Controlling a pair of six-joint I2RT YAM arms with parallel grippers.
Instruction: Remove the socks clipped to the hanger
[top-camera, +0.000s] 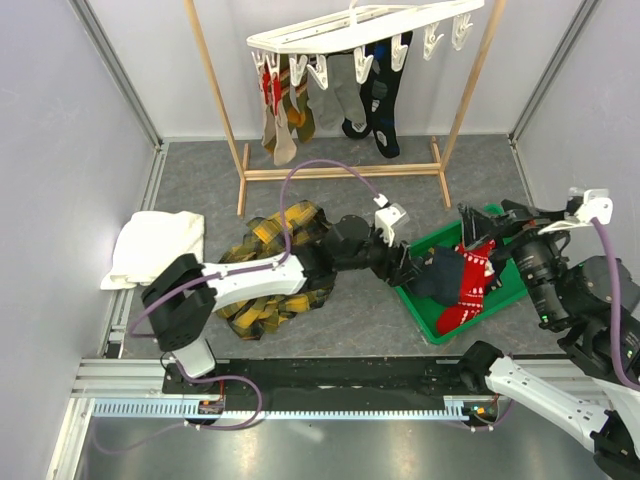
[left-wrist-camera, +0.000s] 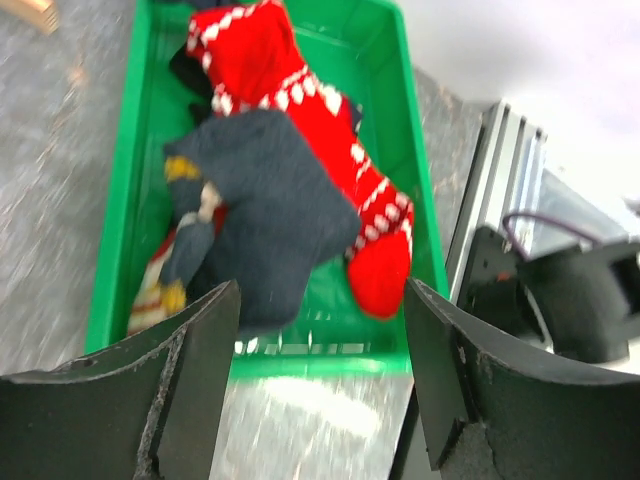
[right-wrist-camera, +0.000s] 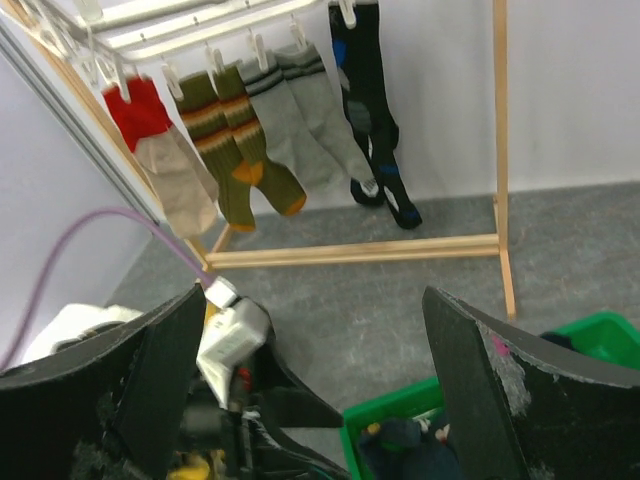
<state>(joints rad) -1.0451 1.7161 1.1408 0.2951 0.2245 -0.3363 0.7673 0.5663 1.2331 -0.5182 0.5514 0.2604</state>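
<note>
Left gripper (left-wrist-camera: 320, 350): jaws apart, nothing between them, hovering over the left end of the green plastic tray (left-wrist-camera: 120, 200). Below it a crumpled navy sock (left-wrist-camera: 265, 215) lies on a red sock with white pattern (left-wrist-camera: 330, 130), both inside the tray near the table's right edge. Right gripper (right-wrist-camera: 315, 375): spread wide, empty, facing the white plastic slatted hanger (top-camera: 370, 25) on the wooden pole frame (top-camera: 340, 172) by the far edge.

The step looks like the drop-off. Best to lift the left arm straight up before swinging so the fingers don't drag the navy sock out. For the next sock, grip just under the peg and pull down along its length.

Six or so clipped socks (top-camera: 330, 100) hang with their long axis vertical, cuffs up in the pegs and toes down. The hanger's long axis runs left-right, with the right end higher. The red sock lies along the tray, toe toward the near end. The navy sock is bunched, no clear axis.
</note>
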